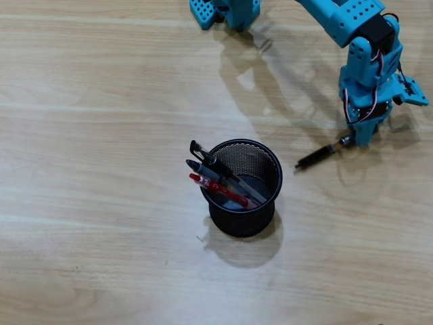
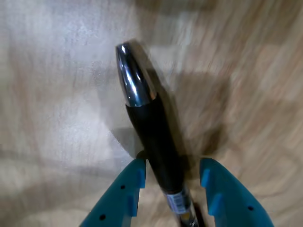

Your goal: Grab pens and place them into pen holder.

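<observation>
The wooden table (image 1: 101,101) fills the overhead view, pale grain running side to side. The blue arm (image 1: 352,27) enters from the top edge, reaches toward the right side of that view, then bends steeply downward so its wrist and gripper (image 1: 357,139) point at the table surface near the right edge.

A black mesh pen holder (image 1: 266,203) stands upright near the middle of the table, well apart from the gripper, to its lower left in the overhead view. Inside it lean a black pen (image 1: 203,154), a second dark pen (image 1: 206,170) and a red pen (image 1: 220,191), their upper ends sticking out over the holder's left rim.

A black pen with a silver tip (image 2: 151,127) lies flat on the table. In the overhead view it stretches from under the gripper out to the left and slightly down, its far end pointing toward the holder without reaching it. In the wrist view the two blue fingers (image 2: 124,189) are spread on either side of the pen's barrel; the left one sits right against it, the right one stands off with a gap, so nothing is pinched.
</observation>
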